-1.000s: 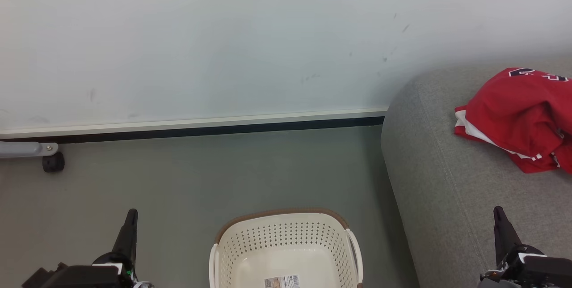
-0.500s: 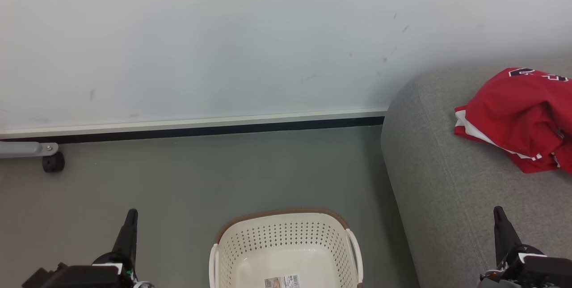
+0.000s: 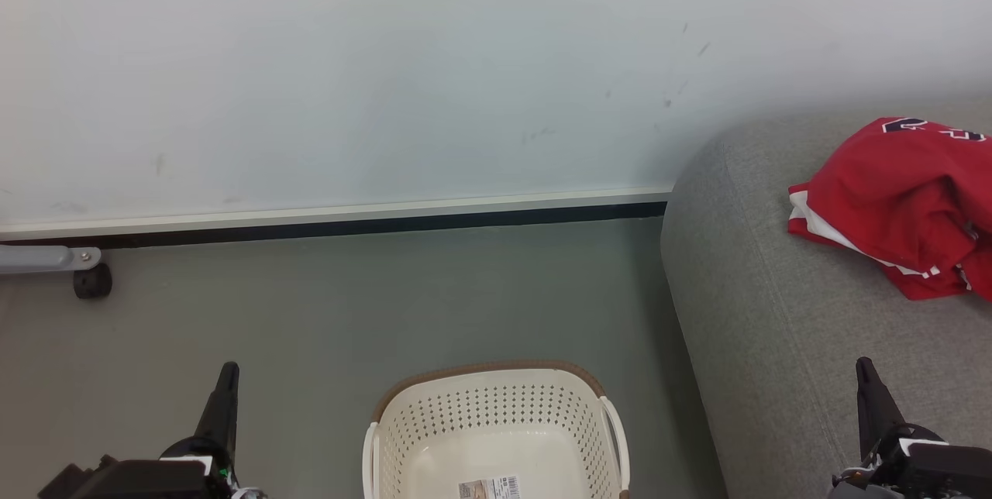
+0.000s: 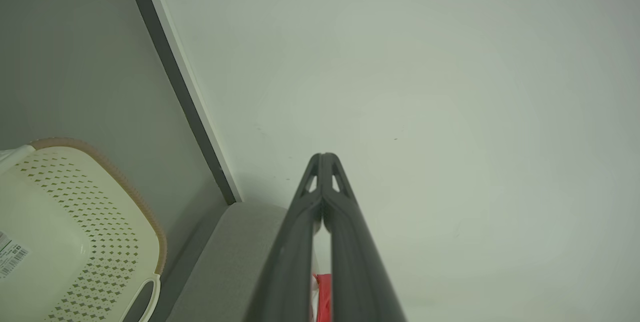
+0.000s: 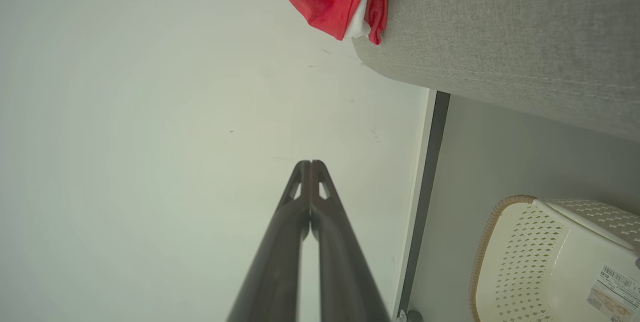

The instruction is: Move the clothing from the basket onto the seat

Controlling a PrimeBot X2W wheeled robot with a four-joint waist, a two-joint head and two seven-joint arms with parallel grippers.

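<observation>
the clothing [image 3: 899, 204] is lying crumpled on the seat [image 3: 775, 313] near its far edge. the basket [image 3: 496, 406] is standing on the floor [image 3: 310, 313] just beside the seat's left edge. the left fingers [image 3: 227, 379] and the right fingers [image 3: 865, 376] are hovering clenched, grasping nothing.

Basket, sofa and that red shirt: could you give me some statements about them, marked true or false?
1. The jersey lies on the sofa. True.
2. The basket is full of clothes. False: what shows of its inside holds just a label.
3. The left pincer and right pincer are both shut. True.
4. The right pincer grips the jersey. False: it holds nothing and is well apart from it.
5. The basket stands on the sofa. False: it stands on the floor beside it.
</observation>
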